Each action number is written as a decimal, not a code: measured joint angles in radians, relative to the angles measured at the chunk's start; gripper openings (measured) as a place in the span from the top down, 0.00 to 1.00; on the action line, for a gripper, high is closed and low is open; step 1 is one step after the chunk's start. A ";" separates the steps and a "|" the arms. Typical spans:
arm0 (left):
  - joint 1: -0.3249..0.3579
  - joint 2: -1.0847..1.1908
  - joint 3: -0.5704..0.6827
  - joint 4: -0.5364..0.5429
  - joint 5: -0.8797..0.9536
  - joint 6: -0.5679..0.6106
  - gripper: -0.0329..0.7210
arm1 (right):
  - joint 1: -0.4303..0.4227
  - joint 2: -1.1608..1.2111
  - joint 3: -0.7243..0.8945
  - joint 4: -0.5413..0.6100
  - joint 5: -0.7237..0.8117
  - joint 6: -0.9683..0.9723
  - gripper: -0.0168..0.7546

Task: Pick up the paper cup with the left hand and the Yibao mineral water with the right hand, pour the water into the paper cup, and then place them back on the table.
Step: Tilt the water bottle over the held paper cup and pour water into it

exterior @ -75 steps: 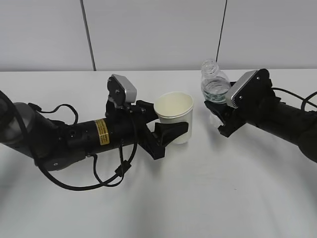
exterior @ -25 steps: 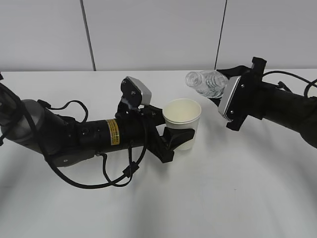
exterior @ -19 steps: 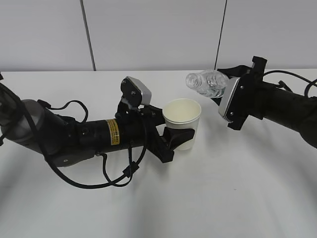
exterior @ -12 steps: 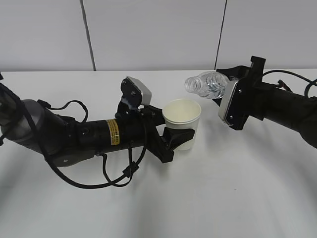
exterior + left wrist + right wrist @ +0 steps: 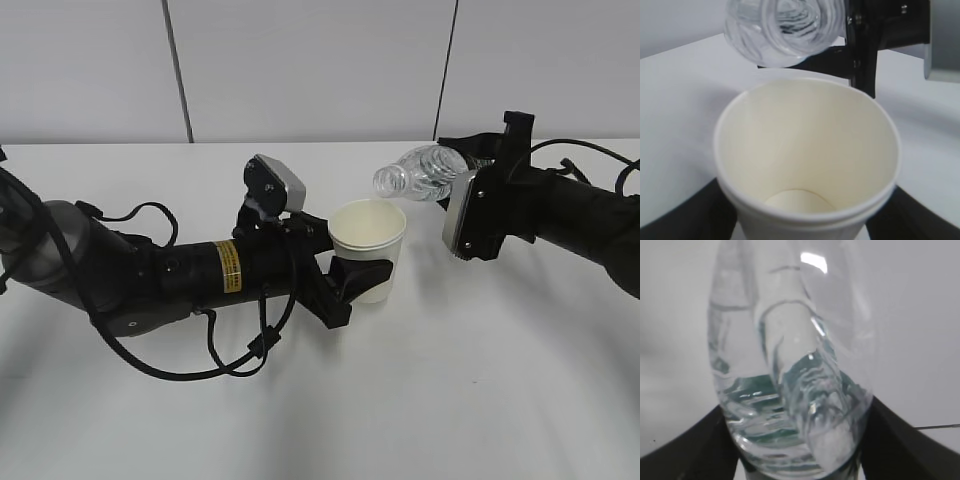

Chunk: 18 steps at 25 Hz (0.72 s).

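Observation:
The cream-white paper cup (image 5: 368, 245) stands upright between the fingers of my left gripper (image 5: 345, 270), which is shut on it. In the left wrist view the cup (image 5: 807, 155) fills the frame and looks dry inside. My right gripper (image 5: 468, 190) is shut on the clear Yibao water bottle (image 5: 420, 172), tipped nearly level with its open neck pointing left, just above the cup's far rim. The bottle's mouth (image 5: 787, 25) hangs over the cup's far edge. In the right wrist view the bottle (image 5: 790, 370) fills the frame, with water low in it.
The white table (image 5: 420, 400) stretches around both arms. The left arm's loose black cables (image 5: 215, 350) lie on the table below the arm. A grey wall (image 5: 300, 60) stands behind.
The right gripper has tilted the bottle further down and shifted it a little, bringing its mouth over the cup's rim. Three seconds ago the bottle was upright. The left arm and cup have held still for the last second.

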 joint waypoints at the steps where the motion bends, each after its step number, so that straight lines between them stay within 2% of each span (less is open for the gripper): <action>1: 0.000 0.000 0.000 -0.001 0.000 0.000 0.36 | 0.000 0.000 0.000 0.002 0.000 -0.007 0.36; 18: 0.000 0.000 0.000 -0.001 0.001 0.000 0.36 | 0.000 0.000 0.000 0.006 -0.020 -0.095 0.36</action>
